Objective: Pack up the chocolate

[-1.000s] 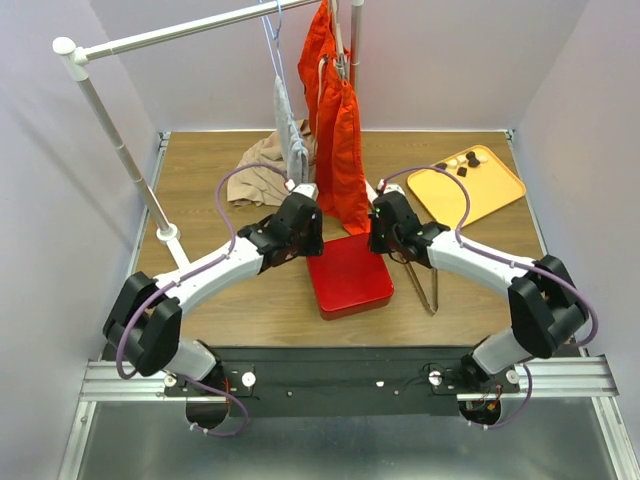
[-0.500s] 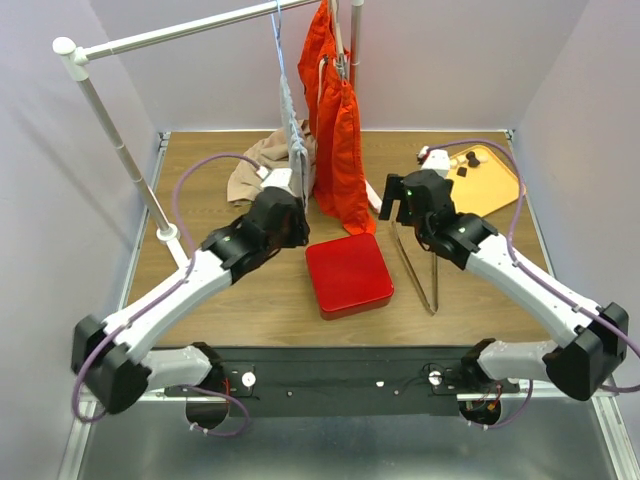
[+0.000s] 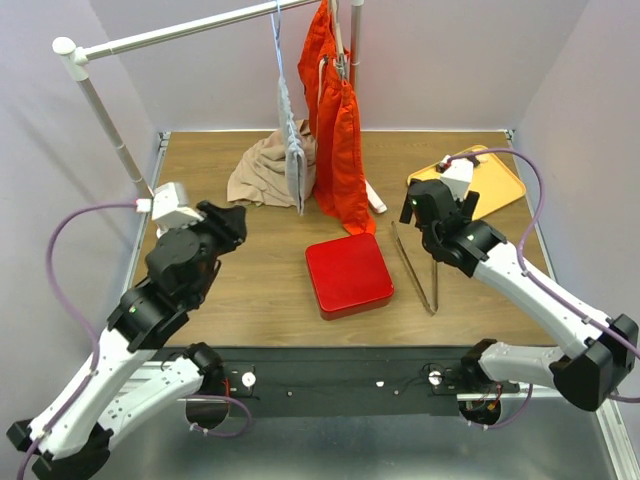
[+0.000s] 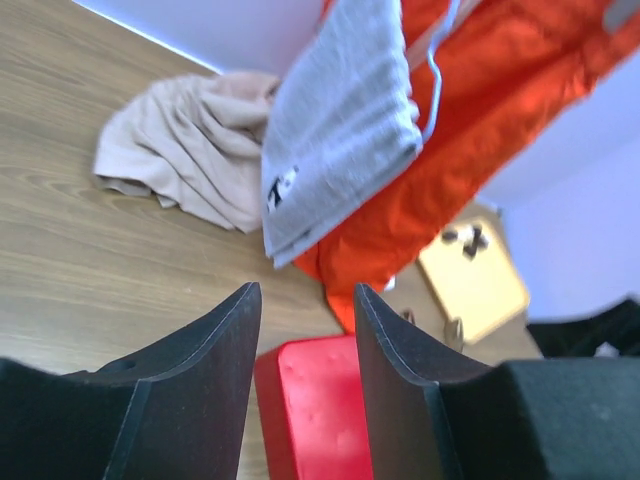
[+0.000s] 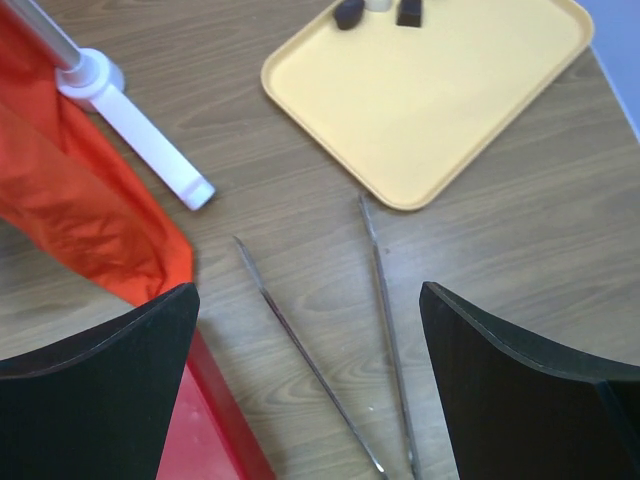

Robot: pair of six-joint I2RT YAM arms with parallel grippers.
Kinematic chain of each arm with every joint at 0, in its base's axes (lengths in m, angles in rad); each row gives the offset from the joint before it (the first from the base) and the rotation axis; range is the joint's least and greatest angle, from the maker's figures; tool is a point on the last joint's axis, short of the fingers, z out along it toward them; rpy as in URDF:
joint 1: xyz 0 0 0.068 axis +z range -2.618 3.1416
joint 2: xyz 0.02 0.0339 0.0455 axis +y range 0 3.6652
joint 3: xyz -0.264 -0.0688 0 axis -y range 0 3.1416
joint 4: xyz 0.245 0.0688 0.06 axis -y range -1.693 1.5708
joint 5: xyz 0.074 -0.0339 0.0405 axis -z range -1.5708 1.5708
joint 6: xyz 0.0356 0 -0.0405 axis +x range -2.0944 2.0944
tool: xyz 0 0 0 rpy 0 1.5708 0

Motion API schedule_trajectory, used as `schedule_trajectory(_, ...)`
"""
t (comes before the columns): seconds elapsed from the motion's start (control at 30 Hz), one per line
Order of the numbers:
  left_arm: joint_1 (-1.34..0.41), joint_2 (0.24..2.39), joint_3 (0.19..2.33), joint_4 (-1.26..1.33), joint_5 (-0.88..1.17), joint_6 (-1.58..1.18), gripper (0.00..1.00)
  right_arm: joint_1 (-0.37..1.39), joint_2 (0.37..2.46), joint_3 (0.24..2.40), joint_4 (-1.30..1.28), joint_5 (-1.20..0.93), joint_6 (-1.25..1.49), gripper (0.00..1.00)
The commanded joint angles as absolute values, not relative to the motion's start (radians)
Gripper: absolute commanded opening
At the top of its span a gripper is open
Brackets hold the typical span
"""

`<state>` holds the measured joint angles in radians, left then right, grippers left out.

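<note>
Wooden surface (image 3: 270, 290), bearing the red box (image 3: 348, 275) near the middle of its front half.

White clothes rack (image 3: 110, 135), standing behind and to the left of the red box, with its bar running across above.

Orange garment (image 3: 340, 150), hanging from the bar just behind the red box.

Beige cloth (image 3: 255, 175), crumpled on the surface behind and to the left of the red box.

Grey cloth (image 3: 293, 150), hanging between the beige cloth and the orange garment, behind the red box.

Yellow tray (image 5: 440, 90), lying flat behind and to the right of the red box, well apart from it.

Left hand (image 4: 305, 295), well to the left of the red box, fingers partly spread with nothing between them.

Right hand (image 5: 308, 295), right of and behind the red box, over the far end of the tongs, fingers spread wide and holding nothing.

Metal tongs (image 3: 420, 270), lying on the surface just right of the red box, not touching it.

Chocolate (image 5: 408, 12), small dark lumps at the far part of the tray, well apart from the red box.
</note>
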<state>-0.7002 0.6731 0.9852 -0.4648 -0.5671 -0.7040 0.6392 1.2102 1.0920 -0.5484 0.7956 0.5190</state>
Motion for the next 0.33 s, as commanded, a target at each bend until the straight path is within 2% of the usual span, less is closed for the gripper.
schedule_trajectory(0.0, -0.693, 0.582, 0.956, -0.557, -0.771, -0.804, 0.52, 0.632, 1.132, 1.026, -0.603, 0.879, 0.578, 1.00)
schedule_trajectory(0.3, -0.692, 0.532, 0.919, -0.618, -0.819, -0.868, 0.52, 0.632, 1.097, 0.942, -0.641, 0.847, 0.641, 1.00)
